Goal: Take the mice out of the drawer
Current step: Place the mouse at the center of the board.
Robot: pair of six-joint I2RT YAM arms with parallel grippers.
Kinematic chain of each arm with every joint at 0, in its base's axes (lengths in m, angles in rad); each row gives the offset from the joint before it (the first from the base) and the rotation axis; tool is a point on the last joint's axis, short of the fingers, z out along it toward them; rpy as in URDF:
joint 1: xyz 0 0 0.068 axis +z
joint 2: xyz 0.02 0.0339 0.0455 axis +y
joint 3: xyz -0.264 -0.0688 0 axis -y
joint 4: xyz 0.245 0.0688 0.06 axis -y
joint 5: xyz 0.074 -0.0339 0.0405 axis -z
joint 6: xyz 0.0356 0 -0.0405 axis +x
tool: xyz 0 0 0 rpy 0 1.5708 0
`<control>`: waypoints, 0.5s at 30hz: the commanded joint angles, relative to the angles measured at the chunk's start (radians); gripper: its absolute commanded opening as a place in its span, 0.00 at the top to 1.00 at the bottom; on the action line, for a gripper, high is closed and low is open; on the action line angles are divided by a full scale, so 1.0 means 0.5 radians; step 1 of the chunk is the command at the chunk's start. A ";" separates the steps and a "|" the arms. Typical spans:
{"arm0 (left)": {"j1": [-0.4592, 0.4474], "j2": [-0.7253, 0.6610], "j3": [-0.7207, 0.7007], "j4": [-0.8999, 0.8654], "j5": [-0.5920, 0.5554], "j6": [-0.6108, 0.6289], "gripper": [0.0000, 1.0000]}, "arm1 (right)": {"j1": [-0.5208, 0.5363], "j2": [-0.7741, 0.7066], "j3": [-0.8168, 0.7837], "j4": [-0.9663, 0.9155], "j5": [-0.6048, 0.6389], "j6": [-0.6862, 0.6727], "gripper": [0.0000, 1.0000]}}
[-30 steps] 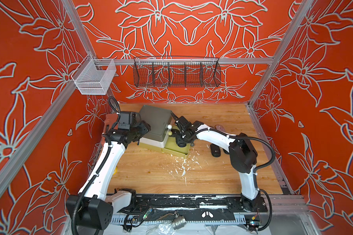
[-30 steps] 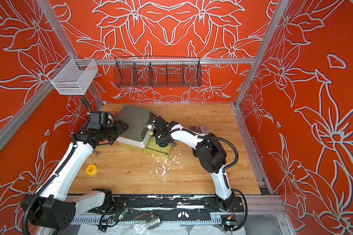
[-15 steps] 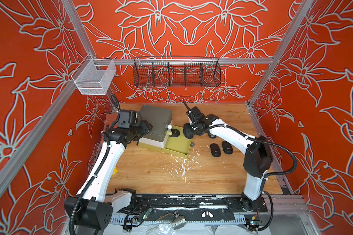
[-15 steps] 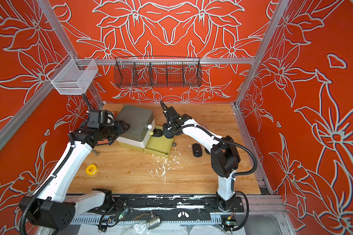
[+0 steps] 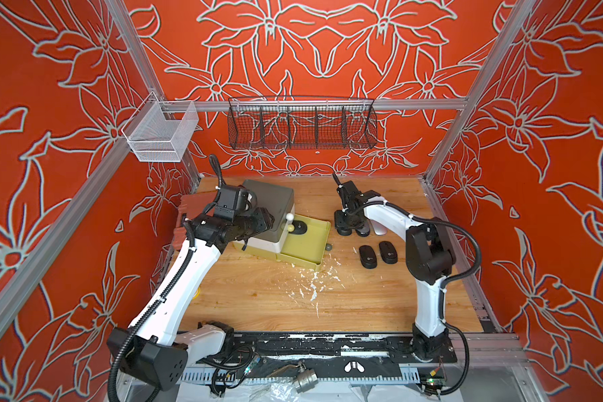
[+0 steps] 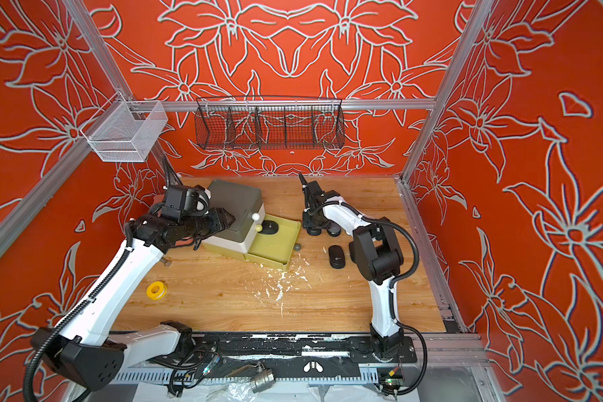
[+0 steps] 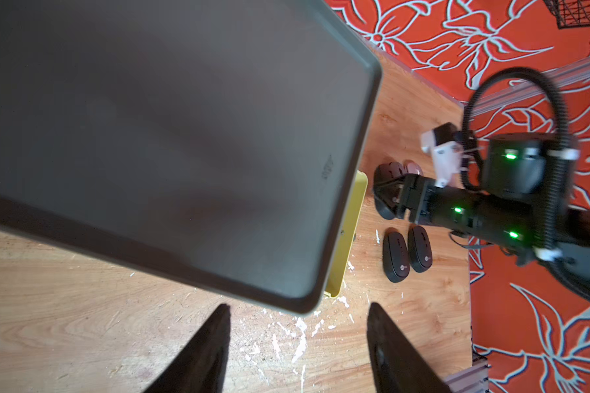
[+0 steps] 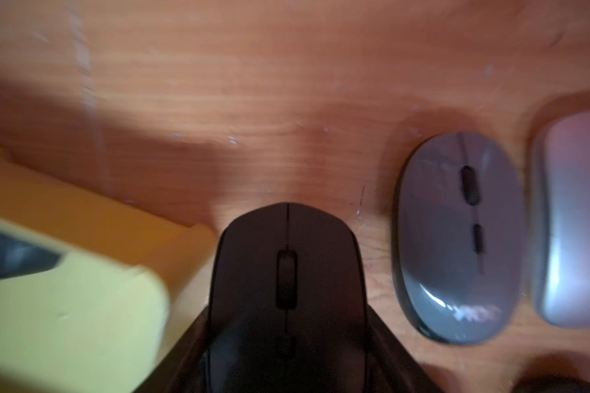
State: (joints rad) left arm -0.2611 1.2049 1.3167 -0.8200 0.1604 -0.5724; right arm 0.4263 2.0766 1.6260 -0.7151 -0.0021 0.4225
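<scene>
The yellow-green drawer [image 5: 308, 247] stands pulled out of the grey-topped unit [image 5: 270, 198]. One black mouse [image 5: 300, 228] lies inside it. My right gripper [image 8: 286, 316] is shut on another black mouse [image 8: 286, 258], low over the table just right of the drawer. Right beside that one lie a dark grey mouse [image 8: 457, 238] and a silver mouse [image 8: 573, 221]. Two more black mice [image 5: 367, 256] [image 5: 387, 252] rest nearer the front. My left gripper [image 7: 297, 309] is open at the unit's front left corner, with nothing held.
White crumbs [image 5: 310, 285] are scattered in front of the drawer. A yellow tape roll [image 6: 156, 290] lies at the front left. A small grey ball [image 5: 328, 247] sits by the drawer's right wall. A wire basket [image 5: 302, 123] and a mesh bin [image 5: 161, 134] hang on the back rail.
My right gripper rose out of the drawer with a black mouse, swung right and came down beside the dark grey mouse. The left arm moved a little to the right.
</scene>
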 commanded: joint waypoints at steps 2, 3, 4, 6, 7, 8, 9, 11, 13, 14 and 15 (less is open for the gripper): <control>-0.051 0.019 0.050 -0.008 -0.050 0.020 0.38 | -0.040 0.091 0.092 0.030 0.051 -0.054 0.43; -0.057 0.031 0.063 -0.013 -0.055 0.024 0.38 | -0.045 0.121 0.109 0.029 0.045 -0.072 0.43; -0.062 0.043 0.079 -0.025 -0.060 0.023 0.38 | -0.046 0.148 0.132 0.020 0.058 -0.082 0.43; -0.069 0.059 0.099 -0.026 -0.060 0.027 0.38 | -0.052 0.183 0.155 0.022 0.088 -0.094 0.43; -0.072 0.059 0.103 -0.023 -0.060 0.028 0.38 | -0.058 0.199 0.161 0.032 0.095 -0.099 0.43; -0.073 0.057 0.108 -0.022 -0.060 0.031 0.38 | -0.063 0.208 0.161 0.044 0.092 -0.094 0.43; -0.076 0.055 0.112 -0.023 -0.067 0.030 0.38 | -0.066 0.224 0.163 0.054 0.079 -0.091 0.43; -0.076 0.048 0.112 -0.017 -0.086 0.033 0.38 | -0.067 0.255 0.179 0.051 0.069 -0.094 0.43; -0.076 0.042 0.115 -0.019 -0.097 0.034 0.38 | -0.067 0.273 0.193 0.037 0.057 -0.094 0.42; -0.076 0.042 0.116 -0.020 -0.100 0.038 0.38 | -0.067 0.273 0.190 0.043 0.049 -0.092 0.42; -0.073 0.044 0.120 -0.022 -0.106 0.039 0.38 | -0.069 0.271 0.189 0.043 0.047 -0.086 0.41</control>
State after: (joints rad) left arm -0.2943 1.2285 1.3529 -0.8219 0.1287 -0.5644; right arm 0.3923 2.1883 1.6951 -0.6861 0.0185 0.3855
